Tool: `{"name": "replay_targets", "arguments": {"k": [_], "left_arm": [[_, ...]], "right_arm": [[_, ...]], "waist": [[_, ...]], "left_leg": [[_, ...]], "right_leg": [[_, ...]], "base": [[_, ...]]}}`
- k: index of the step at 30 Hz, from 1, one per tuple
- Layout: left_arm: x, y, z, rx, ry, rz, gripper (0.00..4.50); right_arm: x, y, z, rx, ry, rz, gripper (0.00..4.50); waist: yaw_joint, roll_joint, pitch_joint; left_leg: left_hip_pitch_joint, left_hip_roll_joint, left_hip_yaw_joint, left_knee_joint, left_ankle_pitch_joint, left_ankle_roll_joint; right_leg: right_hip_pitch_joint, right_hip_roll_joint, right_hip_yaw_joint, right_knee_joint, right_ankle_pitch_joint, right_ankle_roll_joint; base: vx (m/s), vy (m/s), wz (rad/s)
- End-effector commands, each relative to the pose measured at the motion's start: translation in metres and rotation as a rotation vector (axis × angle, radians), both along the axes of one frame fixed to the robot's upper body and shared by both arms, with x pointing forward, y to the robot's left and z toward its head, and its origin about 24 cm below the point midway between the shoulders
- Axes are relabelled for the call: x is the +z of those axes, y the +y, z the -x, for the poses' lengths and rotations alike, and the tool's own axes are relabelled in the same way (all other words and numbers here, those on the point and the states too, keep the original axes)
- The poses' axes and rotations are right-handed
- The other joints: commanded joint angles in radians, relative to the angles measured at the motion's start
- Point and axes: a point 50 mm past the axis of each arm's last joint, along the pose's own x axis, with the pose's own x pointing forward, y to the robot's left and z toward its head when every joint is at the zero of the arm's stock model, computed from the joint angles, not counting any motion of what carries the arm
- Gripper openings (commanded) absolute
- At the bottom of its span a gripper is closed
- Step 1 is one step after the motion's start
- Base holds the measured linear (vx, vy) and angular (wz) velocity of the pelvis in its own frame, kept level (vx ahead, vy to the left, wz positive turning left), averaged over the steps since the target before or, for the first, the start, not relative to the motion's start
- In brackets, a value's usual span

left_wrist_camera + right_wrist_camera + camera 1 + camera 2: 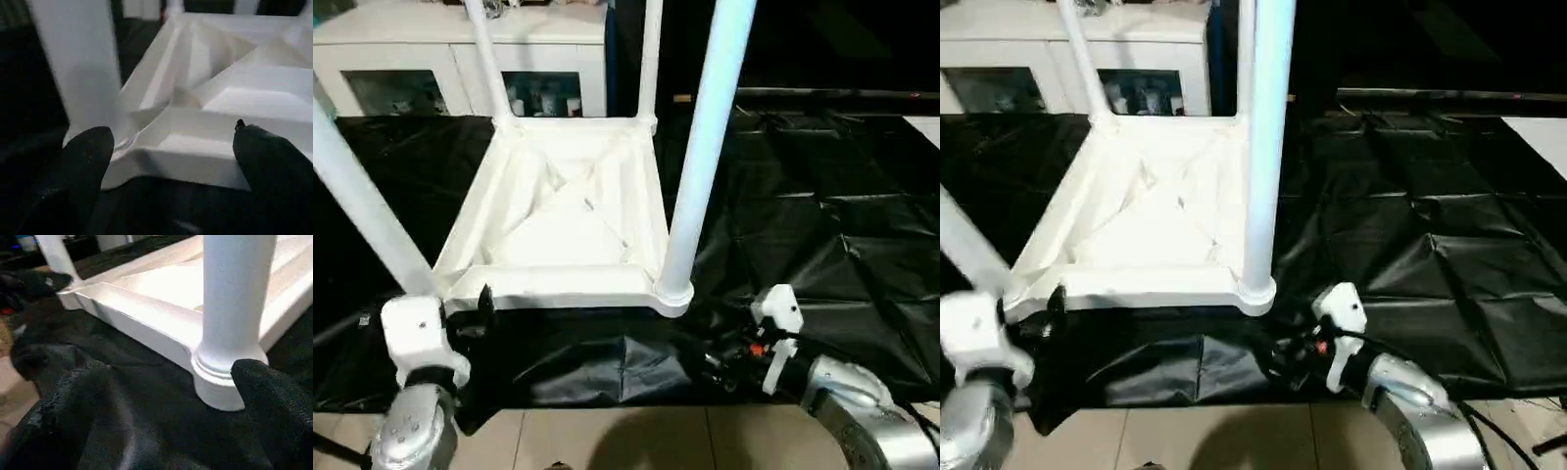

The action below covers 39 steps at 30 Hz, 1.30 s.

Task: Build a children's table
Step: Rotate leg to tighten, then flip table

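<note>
The white children's table (pixel 558 220) lies upside down on a black sheet, ribbed underside up. A tube leg stands upright in each corner socket. The near-right leg (pixel 707 147) and near-left leg (pixel 362 211) rise closest to me. My left gripper (pixel 166 152) is open just in front of the near-left corner, its fingers (pixel 88 161) apart with the tabletop's edge between and beyond them. My right gripper (pixel 161 387) is open low over the sheet, facing the near-right socket (pixel 220 382); one finger (pixel 274 401) is right beside that socket. Neither holds anything.
A black sheet (pixel 822 215) covers the work surface, wrinkled near the front edge. A white cabinet (pixel 460 59) with glass doors stands behind the table. Pale floor tiles (pixel 607 441) show at the front. Open sheet stretches to the right.
</note>
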Motion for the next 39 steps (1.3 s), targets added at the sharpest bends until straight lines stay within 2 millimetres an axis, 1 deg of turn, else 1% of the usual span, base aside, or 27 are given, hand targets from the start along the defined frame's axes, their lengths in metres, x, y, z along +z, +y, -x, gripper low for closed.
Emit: {"name": "replay_targets", "arguments": {"k": [1,2,4,5,6,8,9,11,12,14,15,16,17,18,19,21,23,24,27,28,31,32,33,35,36,37,39], "left_arm": [[0.007,0.012,0.004,0.088,-0.011,-0.044,4.43],[0.007,0.018,0.005,0.115,-0.001,-0.048,4.43],[0.010,0.027,0.004,0.148,0.000,-0.057,4.43],[0.011,0.028,0.003,0.149,-0.001,-0.058,4.43],[0.013,0.033,0.001,0.156,-0.008,-0.064,4.43],[0.017,0.039,-0.003,0.156,-0.026,-0.061,4.43],[0.018,0.041,-0.007,0.153,-0.028,-0.067,4.43],[0.020,0.046,-0.013,0.143,-0.031,-0.073,4.43],[0.020,0.046,-0.014,0.134,-0.029,-0.074,4.43],[0.020,0.048,-0.026,0.073,-0.026,-0.068,4.43],[0.020,0.047,-0.029,0.056,-0.030,-0.063,4.43],[0.020,0.047,-0.030,0.053,-0.030,-0.062,4.43],[0.019,0.048,-0.037,0.027,-0.023,-0.052,4.43],[0.018,0.049,-0.043,0.011,-0.013,-0.054,4.43],[0.018,0.049,-0.043,0.011,-0.013,-0.054,4.43],[0.017,0.057,-0.052,0.034,0.005,-0.042,4.43],[0.018,0.064,-0.056,0.068,0.007,-0.022,4.43],[0.019,0.067,-0.058,0.087,0.006,-0.007,4.43],[0.020,0.069,-0.064,0.086,-0.003,0.014,4.43],[0.021,0.069,-0.067,0.073,-0.008,0.025,4.43],[0.021,0.068,-0.072,0.049,-0.008,0.026,4.43],[0.021,0.067,-0.075,0.039,-0.005,0.027,4.43],[0.021,0.067,-0.076,0.033,-0.005,0.027,4.43],[0.021,0.066,-0.080,0.016,0.001,0.031,4.43],[0.020,0.064,-0.082,-0.001,0.006,0.045,4.27],[0.020,0.063,-0.083,-0.007,0.011,0.051,4.27],[0.020,0.062,-0.083,-0.006,0.015,0.055,4.17]], "right_arm": [[0.008,0.002,-0.004,0.052,-0.013,-0.024,4.50],[0.009,0.003,-0.005,0.076,-0.014,-0.033,4.50],[0.013,0.007,-0.008,0.133,-0.016,-0.050,4.50],[0.014,0.008,-0.008,0.141,-0.017,-0.052,4.50],[0.015,0.012,-0.010,0.170,-0.017,-0.060,4.50],[0.015,0.016,-0.012,0.195,-0.018,-0.060,4.50],[0.015,0.019,-0.013,0.213,-0.019,-0.056,4.50],[0.015,0.023,-0.015,0.230,-0.021,-0.052,4.50],[0.015,0.024,-0.016,0.232,-0.023,-0.053,4.50],[0.018,0.030,-0.021,0.233,-0.037,-0.062,4.50],[0.018,0.031,-0.022,0.230,-0.040,-0.065,4.50],[0.018,0.031,-0.022,0.231,-0.040,-0.066,4.50],[0.019,0.034,-0.022,0.242,-0.037,-0.077,4.50],[0.019,0.036,-0.022,0.251,-0.034,-0.084,4.50],[0.019,0.036,-0.022,0.251,-0.034,-0.084,4.50],[0.019,0.041,-0.022,0.268,-0.037,-0.082,4.50],[0.019,0.044,-0.022,0.272,-0.042,-0.082,4.50],[0.020,0.045,-0.022,0.275,-0.046,-0.083,4.50],[0.020,0.047,-0.023,0.268,-0.050,-0.091,4.50],[0.020,0.047,-0.024,0.264,-0.052,-0.092,4.50],[0.019,0.048,-0.025,0.252,-0.060,-0.089,4.50],[0.019,0.049,-0.026,0.246,-0.064,-0.088,4.50],[0.019,0.049,-0.026,0.241,-0.066,-0.088,4.50],[0.019,0.049,-0.027,0.223,-0.075,-0.086,4.50],[0.018,0.050,-0.028,0.211,-0.078,-0.084,4.50],[0.017,0.050,-0.029,0.203,-0.080,-0.081,4.50],[0.017,0.049,-0.029,0.195,-0.081,-0.077,4.50]], "waist": [[0.002,-0.005,-0.044],[0.002,-0.004,-0.044],[0.005,-0.004,-0.045],[0.006,-0.003,-0.046],[0.008,-0.001,-0.045],[0.009,0.001,-0.044],[0.009,0.004,-0.043],[0.009,0.003,-0.041],[0.010,0.005,-0.042],[0.009,0.004,-0.043],[0.012,0.001,-0.044],[0.012,0.002,-0.043],[0.013,-0.003,-0.044],[0.012,-0.003,-0.045],[0.014,0.000,-0.047],[0.013,0.001,-0.049],[0.010,0.004,-0.052],[0.010,0.003,-0.052],[0.012,0.004,-0.052],[0.011,0.008,-0.052],[0.012,0.007,-0.050],[0.013,0.011,-0.048],[0.015,0.011,-0.048],[0.018,0.016,-0.047],[0.018,0.020,-0.046],[0.019,0.017,-0.045],[0.022,0.017,-0.045]], "left_leg": [[0.004,0.052,-0.021,-0.091,-0.160,0.042],[0.005,0.051,-0.021,-0.089,-0.148,0.052],[0.008,0.050,-0.020,-0.086,-0.141,0.060],[0.009,0.050,-0.020,-0.086,-0.138,0.061],[0.010,0.051,-0.020,-0.087,-0.142,0.061],[0.011,0.050,-0.020,-0.089,-0.160,0.053],[0.013,0.052,-0.021,-0.092,-0.177,0.044],[0.014,0.052,-0.021,-0.095,-0.205,0.031],[0.015,0.052,-0.021,-0.095,-0.207,0.026],[0.016,0.048,-0.020,-0.095,-0.214,0.011],[0.017,0.048,-0.019,-0.095,-0.209,0.007],[0.016,0.049,-0.020,-0.096,-0.207,0.006],[0.015,0.050,-0.020,-0.097,-0.199,0.006],[0.017,0.049,-0.019,-0.095,-0.186,0.007],[0.017,0.048,-0.019,-0.094,-0.176,0.007],[0.017,0.049,-0.021,-0.094,-0.164,0.003],[0.017,0.045,-0.019,-0.089,-0.140,0.004],[0.016,0.045,-0.020,-0.089,-0.132,0.006],[0.017,0.046,-0.021,-0.090,-0.132,0.008],[0.018,0.047,-0.021,-0.091,-0.144,0.005],[0.018,0.047,-0.019,-0.093,-0.165,0.002],[0.020,0.050,-0.020,-0.096,-0.194,-0.007],[0.021,0.050,-0.020,-0.097,-0.202,-0.009],[0.021,0.050,-0.021,-0.099,-0.218,-0.019],[0.021,0.051,-0.022,-0.100,-0.231,-0.023],[0.022,0.051,-0.021,-0.102,-0.246,-0.028],[0.023,0.052,-0.021,-0.103,-0.252,-0.034]], "right_leg": [[0.018,-0.058,0.035,-0.078,0.037,-0.162],[0.019,-0.057,0.034,-0.075,0.070,-0.168],[0.019,-0.056,0.034,-0.073,0.089,-0.174],[0.019,-0.056,0.033,-0.072,0.093,-0.176],[0.018,-0.056,0.032,-0.073,0.087,-0.180],[0.017,-0.055,0.031,-0.074,0.062,-0.186],[0.016,-0.056,0.032,-0.075,0.041,-0.188],[0.015,-0.057,0.033,-0.077,0.012,-0.186],[0.015,-0.057,0.033,-0.076,0.008,-0.185],[0.013,-0.056,0.035,-0.075,-0.003,-0.180],[0.012,-0.058,0.036,-0.075,-0.007,-0.181],[0.013,-0.059,0.036,-0.074,-0.006,-0.181],[0.014,-0.060,0.036,-0.073,-0.002,-0.182],[0.013,-0.059,0.036,-0.071,0.015,-0.182],[0.013,-0.059,0.036,-0.069,0.028,-0.181],[0.015,-0.059,0.034,-0.067,0.061,-0.181],[0.016,-0.058,0.033,-0.062,0.115,-0.188],[0.019,-0.059,0.032,-0.061,0.127,-0.191],[0.019,-0.060,0.032,-0.060,0.138,-0.197],[0.018,-0.060,0.031,-0.061,0.134,-0.203],[0.018,-0.061,0.033,-0.063,0.114,-0.207],[0.017,-0.062,0.033,-0.065,0.082,-0.208],[0.016,-0.063,0.033,-0.066,0.073,-0.208],[0.015,-0.063,0.034,-0.067,0.052,-0.204],[0.014,-0.064,0.035,-0.067,0.040,-0.202],[0.013,-0.064,0.036,-0.070,0.021,-0.200],[0.012,-0.065,0.036,-0.070,0.014,-0.201]], "base": [[0.000,0.000,0.00],[0.000,0.000,0.00],[0.000,0.000,0.00],[0.000,0.000,0.00],[0.000,0.000,0.00],[0.000,0.000,0.00],[0.000,0.000,0.00],[0.000,0.000,0.00],[0.000,0.000,0.00],[0.000,0.000,0.00],[0.000,0.000,0.00],[0.000,0.000,0.00],[0.000,0.000,0.00],[0.000,0.000,0.00],[0.000,0.000,0.00],[0.000,0.000,0.00],[0.000,0.000,0.00],[0.000,0.000,0.00],[0.000,0.000,0.00],[0.000,0.000,0.00],[0.000,0.000,0.00],[0.000,0.000,0.00],[0.000,0.000,0.00],[0.000,0.000,0.00],[0.000,0.000,0.00],[0.000,0.000,0.00],[0.000,0.000,0.00]]}}
